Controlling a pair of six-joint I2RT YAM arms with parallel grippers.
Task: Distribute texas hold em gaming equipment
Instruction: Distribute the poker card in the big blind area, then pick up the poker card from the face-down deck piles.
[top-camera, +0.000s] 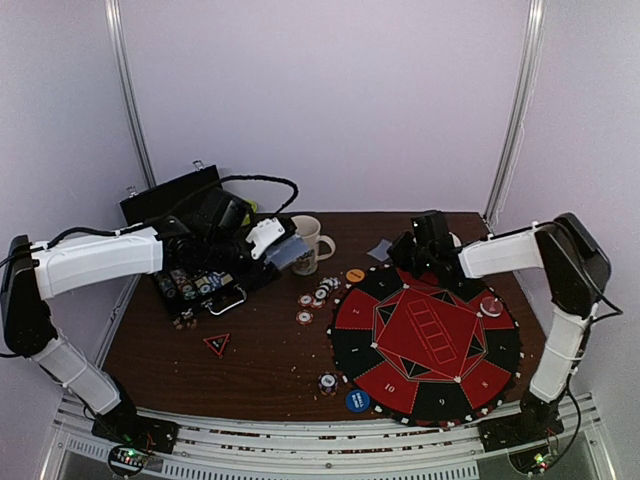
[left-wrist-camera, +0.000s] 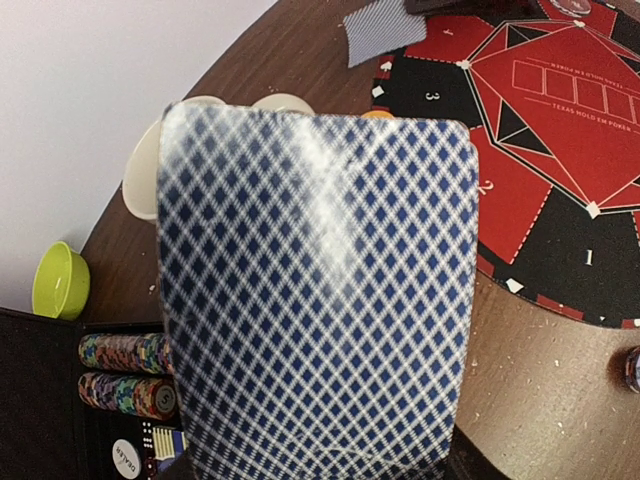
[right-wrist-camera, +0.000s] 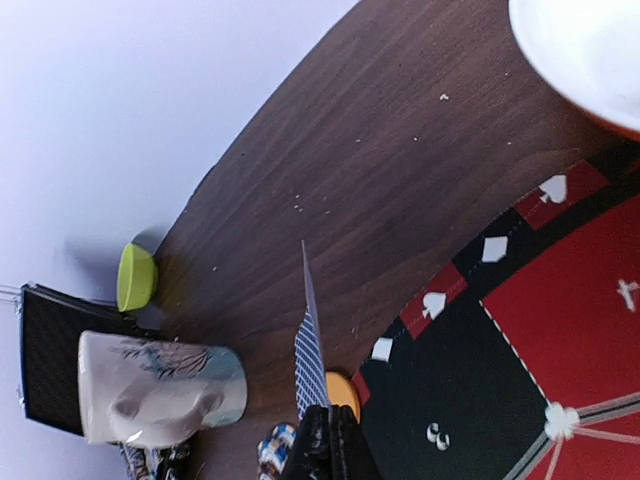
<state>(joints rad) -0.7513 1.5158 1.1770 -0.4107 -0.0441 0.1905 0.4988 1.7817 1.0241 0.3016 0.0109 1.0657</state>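
While the left end effector hangs over the far left of the surface, at the right end of the open black case, a blue-checked card is gripped in it. The fingers are hidden behind the card in the left wrist view, and whether one card or several are held cannot be told. This card is raised off the surface, just left of the white patterned mug.

The right end effector is closed on a second card. That card is seen edge-on in the right wrist view and is held above the bare wood at the far edge of the red and black mat.

An orange disc lies at the mat's far left edge, and a cluster of striped chips is scattered just left of it. A clear disc rests on the right of the mat. At the mat's near left edge lies a blue disc, with a small chip stack just beside it. More chips are racked in rows inside the case, near a white dealer button.

A green bowl stands beside the case, and a red-rimmed white bowl is seen beyond the mat.
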